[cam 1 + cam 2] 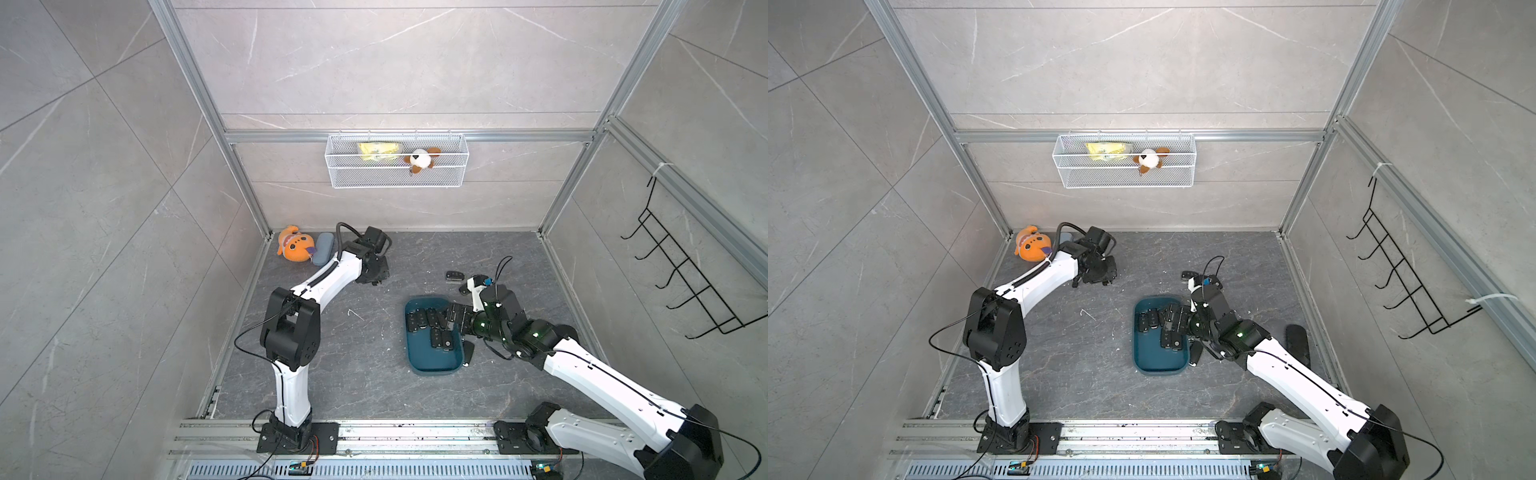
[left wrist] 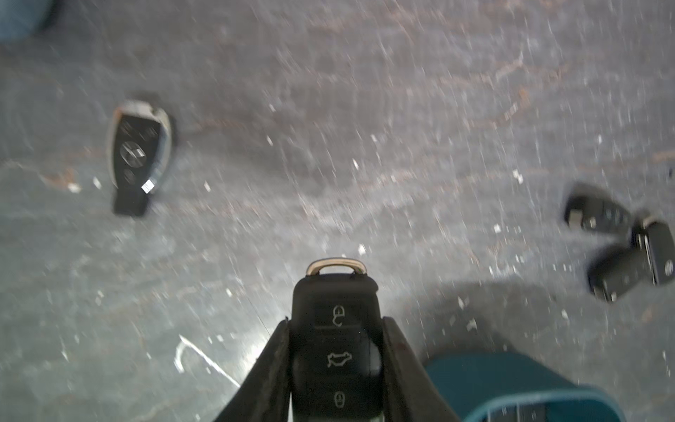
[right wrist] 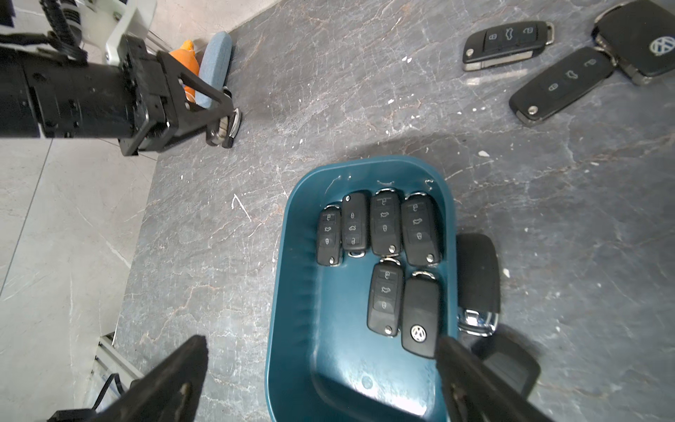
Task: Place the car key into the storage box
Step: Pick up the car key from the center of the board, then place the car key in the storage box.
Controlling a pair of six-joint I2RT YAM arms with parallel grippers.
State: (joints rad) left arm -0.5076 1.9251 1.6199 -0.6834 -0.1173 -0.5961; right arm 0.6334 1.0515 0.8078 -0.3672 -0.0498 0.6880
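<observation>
Grey marble table (image 1: pixel 365 395), tiled walls (image 1: pixel 395 83) on three sides; bare run lies between left gripper (image 2: pixel 336 321) and box (image 3: pixel 292 292). Left gripper clenched on one key (image 2: pixel 336 350), over bare table, apart from box. Right gripper (image 3: pixel 319 343) spread wide, empty, over box. Six keys (image 3: pixel 385 223) in box, packed in its far half; near half bare. Three loose keys (image 3: pixel 562 84) beyond box, two keys beside its outer wall, one chrome-edged key (image 2: pixel 137 157) alone.
</observation>
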